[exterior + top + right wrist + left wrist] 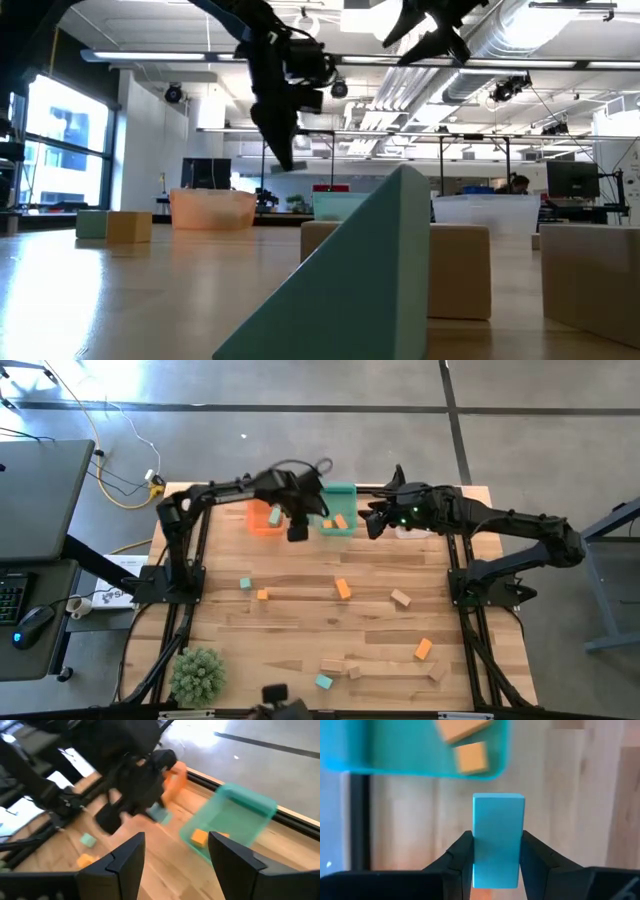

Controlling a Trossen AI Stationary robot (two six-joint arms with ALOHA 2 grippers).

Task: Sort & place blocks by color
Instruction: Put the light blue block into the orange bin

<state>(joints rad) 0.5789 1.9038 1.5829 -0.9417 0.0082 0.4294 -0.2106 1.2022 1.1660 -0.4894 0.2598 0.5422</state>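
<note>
My left gripper hangs over the far part of the table, between the orange bin and the teal bin. It is shut on a teal bar block, which also shows in the right wrist view. My right gripper is open and empty, up in the air just right of the teal bin. The teal bin holds two orange blocks. Several teal, orange and wood blocks lie flat on the table's middle and near part. My left gripper pinches the teal bar by its two long sides between the two fingers. The fingers come from above, pointing down, and lie along the bar. The bar's far end sticks out past the fingertips. It is lifted clear of the table, beside the teal bin.
A clear bin stands right of the teal bin, under my right arm. A teal wedge and wood blocks lie near the front edge. A fuzzy green plant stands at the near left corner.
</note>
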